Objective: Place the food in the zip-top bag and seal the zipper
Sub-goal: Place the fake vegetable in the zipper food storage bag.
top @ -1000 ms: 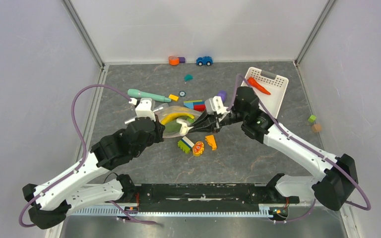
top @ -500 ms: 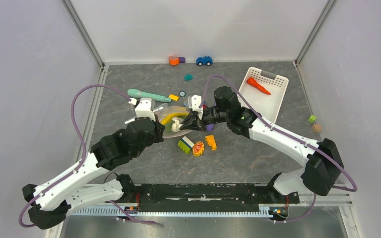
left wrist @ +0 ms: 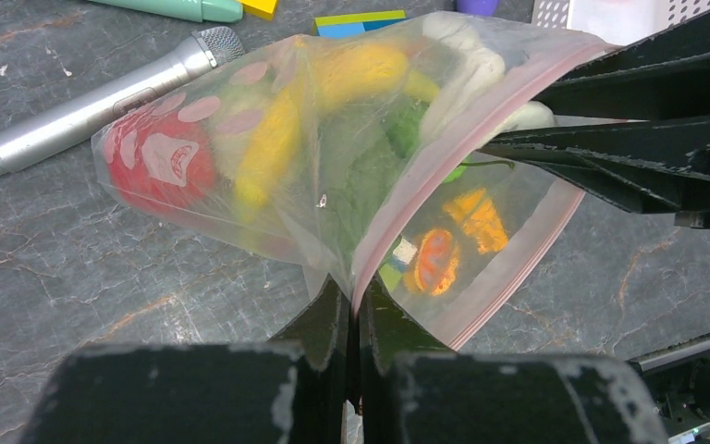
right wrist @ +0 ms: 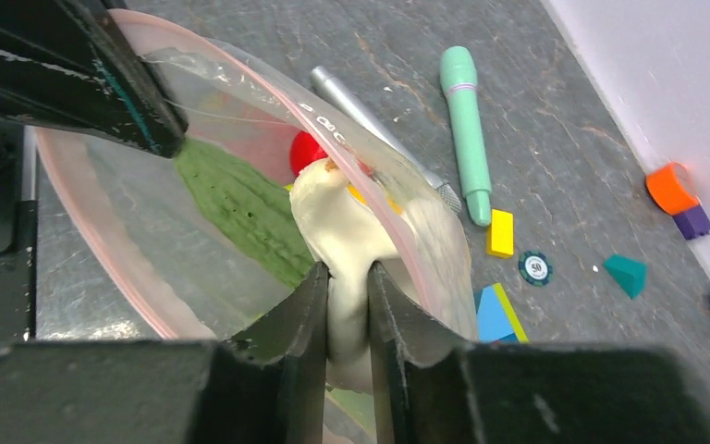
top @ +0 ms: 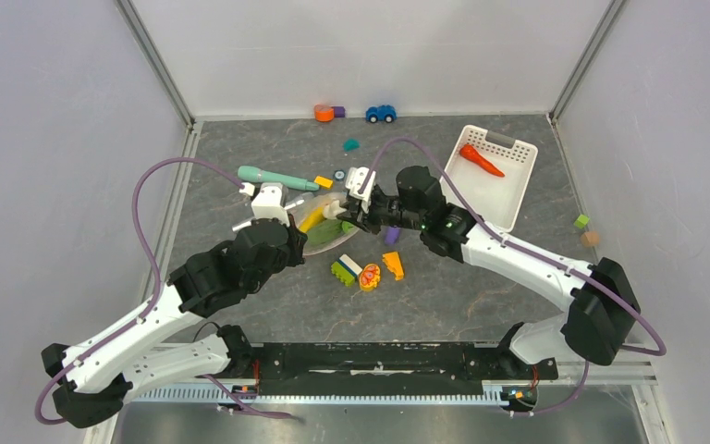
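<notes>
Where the zip-top bag sits: mid-surface, between my two arms, lying on its side with its mouth turned toward my right arm.
Left fingers: pressed together, pinching the bag's rim at one end of the pink strip.
Zipper: unsealed; its two pink edges stand apart in a wide loop.
Right fingers: reaching into the mouth from three o'clock, closed narrowly on the small beige piece, which fills the gap between them.
Bag contents: red tomato at the closed end, yellow banana next to it, green cucumber along the lower wall, the beige piece just inside the mouth.
White basket: at two o'clock from the bag, well apart; an orange-red carrot lies in its far half.
Silver microphone: on the surface just beside the bag's closed end.
Teal stick: at eleven o'clock from the bag.
Loose blocks: orange and green, at five o'clock from the bag, visible through its clear lip from my left wrist.
</notes>
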You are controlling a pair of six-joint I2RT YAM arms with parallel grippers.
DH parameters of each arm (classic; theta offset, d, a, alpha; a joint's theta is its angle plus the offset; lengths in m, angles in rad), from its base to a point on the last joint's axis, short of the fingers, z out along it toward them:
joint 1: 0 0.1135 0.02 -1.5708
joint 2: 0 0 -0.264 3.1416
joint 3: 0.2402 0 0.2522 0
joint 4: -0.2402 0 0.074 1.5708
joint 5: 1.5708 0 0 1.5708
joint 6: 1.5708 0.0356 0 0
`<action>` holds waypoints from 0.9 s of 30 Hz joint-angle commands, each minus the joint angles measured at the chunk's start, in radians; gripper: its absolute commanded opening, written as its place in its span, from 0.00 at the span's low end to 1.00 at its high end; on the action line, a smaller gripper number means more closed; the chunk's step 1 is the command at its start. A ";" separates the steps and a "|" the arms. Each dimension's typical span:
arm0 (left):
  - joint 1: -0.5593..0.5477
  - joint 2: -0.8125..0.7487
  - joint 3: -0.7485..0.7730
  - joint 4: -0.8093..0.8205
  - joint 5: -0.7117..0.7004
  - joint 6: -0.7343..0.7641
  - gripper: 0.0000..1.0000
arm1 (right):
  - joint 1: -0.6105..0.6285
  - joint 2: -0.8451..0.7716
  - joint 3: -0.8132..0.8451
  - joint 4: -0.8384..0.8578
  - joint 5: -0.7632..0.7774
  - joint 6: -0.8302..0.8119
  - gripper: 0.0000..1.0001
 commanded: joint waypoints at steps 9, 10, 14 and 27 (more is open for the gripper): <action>0.005 -0.007 0.011 0.033 0.005 0.023 0.02 | 0.060 -0.024 0.007 0.035 0.145 -0.015 0.64; 0.005 -0.007 0.011 0.034 0.004 0.024 0.02 | 0.060 -0.026 0.008 0.028 0.132 -0.021 0.66; 0.005 -0.008 0.011 0.034 0.004 0.024 0.02 | 0.060 -0.061 0.010 -0.007 0.059 -0.057 0.77; 0.005 0.004 0.013 0.035 0.013 0.023 0.02 | 0.055 -0.401 -0.108 -0.021 0.223 -0.187 0.98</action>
